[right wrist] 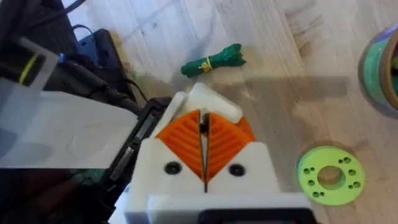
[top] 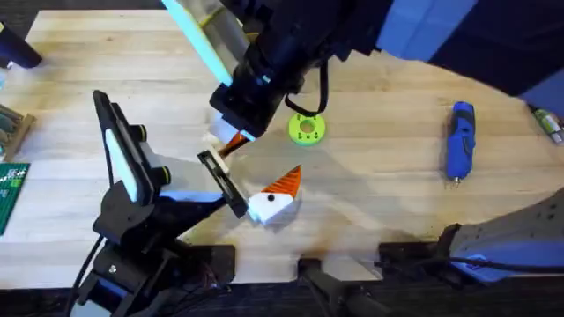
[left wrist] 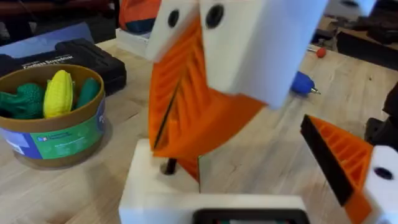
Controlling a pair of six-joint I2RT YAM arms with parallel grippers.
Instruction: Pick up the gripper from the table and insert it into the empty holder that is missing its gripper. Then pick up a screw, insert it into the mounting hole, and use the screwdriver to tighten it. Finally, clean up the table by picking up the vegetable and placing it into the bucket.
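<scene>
My right gripper [top: 232,139] reaches across the table [top: 379,207] and is shut on nothing, its orange ribbed pads together [left wrist: 230,121]. Their lower end rests against the white holder [left wrist: 146,180], which is one finger of my left gripper [top: 249,167]. That gripper stands wide open, and both its fingers carry orange pads. The green vegetable [right wrist: 211,62] lies on the wood just beyond. The bucket [left wrist: 53,124] stands farther off with toy vegetables in it. At the right, the blue screwdriver [top: 460,141] lies flat.
A lime-green ring disc [top: 306,129] lies just right of the grippers. A black case [left wrist: 81,53] sits behind the bucket. A green circuit board [top: 11,195] is at the left edge, and a small bottle [top: 548,123] at the right edge.
</scene>
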